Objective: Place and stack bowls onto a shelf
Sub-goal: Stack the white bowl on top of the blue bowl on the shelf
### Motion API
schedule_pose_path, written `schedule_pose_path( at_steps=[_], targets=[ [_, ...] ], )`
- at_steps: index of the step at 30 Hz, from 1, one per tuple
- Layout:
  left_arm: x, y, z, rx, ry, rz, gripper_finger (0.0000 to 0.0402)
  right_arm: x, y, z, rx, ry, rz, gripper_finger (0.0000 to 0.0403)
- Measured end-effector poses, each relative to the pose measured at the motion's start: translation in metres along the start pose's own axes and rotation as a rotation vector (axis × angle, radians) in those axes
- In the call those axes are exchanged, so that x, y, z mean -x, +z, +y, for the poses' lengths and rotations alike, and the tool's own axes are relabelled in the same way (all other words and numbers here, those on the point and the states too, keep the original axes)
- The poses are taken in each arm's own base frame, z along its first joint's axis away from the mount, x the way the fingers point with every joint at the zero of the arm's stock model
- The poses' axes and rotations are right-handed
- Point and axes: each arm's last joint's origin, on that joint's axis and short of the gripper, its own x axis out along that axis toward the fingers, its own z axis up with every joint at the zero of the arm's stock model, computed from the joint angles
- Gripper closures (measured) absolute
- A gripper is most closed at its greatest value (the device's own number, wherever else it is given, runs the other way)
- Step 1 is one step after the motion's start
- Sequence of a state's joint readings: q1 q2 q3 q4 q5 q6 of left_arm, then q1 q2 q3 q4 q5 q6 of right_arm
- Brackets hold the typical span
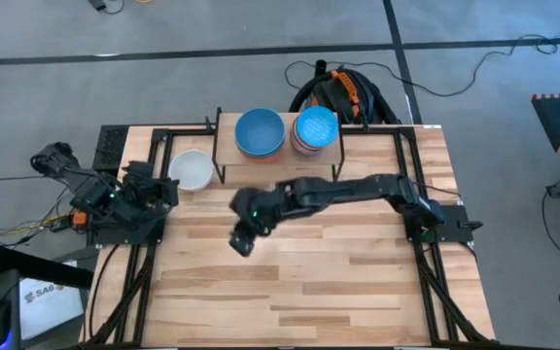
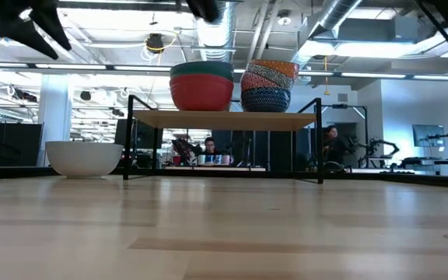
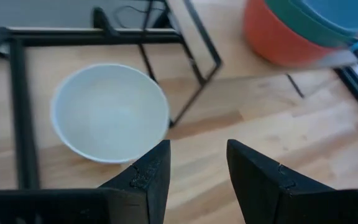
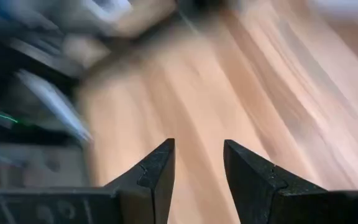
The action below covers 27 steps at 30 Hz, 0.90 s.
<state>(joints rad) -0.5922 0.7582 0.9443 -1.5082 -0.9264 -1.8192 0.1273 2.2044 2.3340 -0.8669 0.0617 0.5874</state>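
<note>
High view: light-wood plank table (image 1: 299, 282) on a grey floor, black frame rails along both sides. Shelf (image 1: 278, 151) at the far edge, carrying two bowl stacks: light blue bowl (image 1: 260, 132) uppermost on one, blue-and-white patterned bowl (image 1: 316, 129) uppermost on the other. White bowl (image 1: 191, 170) on the table just beside the shelf's left end. Left claw (image 1: 168, 192) near the white bowl, empty. Right claw (image 1: 242, 241) reaching over mid-table, empty.

Low view: open hall behind, exposed ducts and strip lights overhead, seated person (image 2: 208, 148) visible under the shelf. Thin black legs, pale board. Smooth red bowl (image 2: 201, 92) under a green one; patterned stack (image 2: 267, 85) beside it, apart.

Left wrist view: fingers (image 3: 154, 177) parted, nothing between; glossy round white bowl ahead.

Right wrist view: blurred wood grain; fingers (image 4: 157, 174) parted, nothing held.
</note>
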Motion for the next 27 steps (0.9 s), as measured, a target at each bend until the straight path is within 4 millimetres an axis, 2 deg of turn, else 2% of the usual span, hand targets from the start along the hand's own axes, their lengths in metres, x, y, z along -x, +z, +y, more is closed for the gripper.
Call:
schedule_pose_path(
  at_steps=[3,6,8,10,14,17,22,27],
  targets=[
    [-0.005,0.004,0.001,-0.001,0.067,-0.012,0.026,-0.013,-0.029,-0.015,-0.044,-0.154,0.209,0.0241],
    [-0.011,0.009,0.002,-0.01,0.142,0.004,0.026,-0.038,-0.053,-0.03,-0.091,-0.21,0.29,0.0241],
    [-0.015,0.012,0.003,-0.006,0.187,0.015,0.026,-0.052,-0.067,-0.033,-0.12,-0.16,0.332,0.0241],
    [-0.02,0.016,0.004,-0.002,0.238,0.021,0.026,-0.062,-0.072,-0.032,-0.161,-0.061,0.326,0.0241],
    [-0.034,0.026,0.002,-0.007,0.324,0.037,0.026,-0.077,-0.076,-0.03,-0.217,0.115,0.304,0.0241],
    [-0.049,0.035,0.002,-0.04,0.404,0.066,0.026,-0.082,-0.071,-0.03,-0.23,0.197,0.257,0.0241],
    [-0.079,0.055,0.009,-0.093,0.52,0.154,0.026,-0.083,-0.062,-0.04,-0.214,0.239,0.243,0.0241],
    [-0.101,0.073,0.023,-0.066,0.57,0.228,0.026,-0.083,-0.053,-0.054,-0.194,0.261,0.247,0.0241]
  ],
)
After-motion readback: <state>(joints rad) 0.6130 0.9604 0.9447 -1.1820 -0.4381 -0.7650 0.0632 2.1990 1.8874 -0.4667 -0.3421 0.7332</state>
